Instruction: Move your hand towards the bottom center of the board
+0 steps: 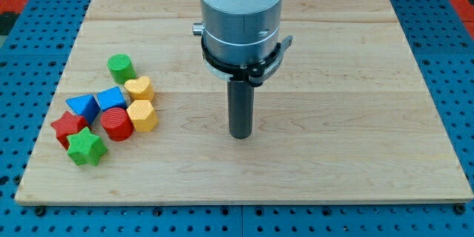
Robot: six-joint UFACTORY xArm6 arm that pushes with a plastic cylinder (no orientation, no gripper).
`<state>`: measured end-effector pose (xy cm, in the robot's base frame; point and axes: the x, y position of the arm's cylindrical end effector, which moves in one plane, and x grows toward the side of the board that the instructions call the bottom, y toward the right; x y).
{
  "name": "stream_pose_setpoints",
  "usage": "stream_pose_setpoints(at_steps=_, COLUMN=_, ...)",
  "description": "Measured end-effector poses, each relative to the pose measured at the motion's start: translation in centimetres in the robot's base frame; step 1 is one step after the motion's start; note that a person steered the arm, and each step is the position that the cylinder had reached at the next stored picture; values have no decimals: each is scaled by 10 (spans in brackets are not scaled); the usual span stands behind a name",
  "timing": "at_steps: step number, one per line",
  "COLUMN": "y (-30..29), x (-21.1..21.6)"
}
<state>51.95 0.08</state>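
Your arm ends in a straight dark rod, so there is no claw to be wide, narrow or holding anything. My tip [240,136] rests on the wooden board [355,81] near its middle, slightly toward the view's bottom, and touches no block. All 8 blocks sit clustered well apart from it, at the view's left. The nearest are 2 yellow ones: a yellow heart [139,87] and, just below it, a yellow block [142,116], possibly a hexagon. A red cylinder [117,124] sits beside those. Behind it lie a blue block [112,98] and a blue triangle [81,106]. A green cylinder [120,67] stands toward the top, with a red star [67,127] and green star [87,147] lowest.
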Motion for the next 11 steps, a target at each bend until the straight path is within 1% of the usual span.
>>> stream_pose_setpoints(at_steps=9, y=10, x=7)
stream_pose_setpoints(at_steps=11, y=17, x=35)
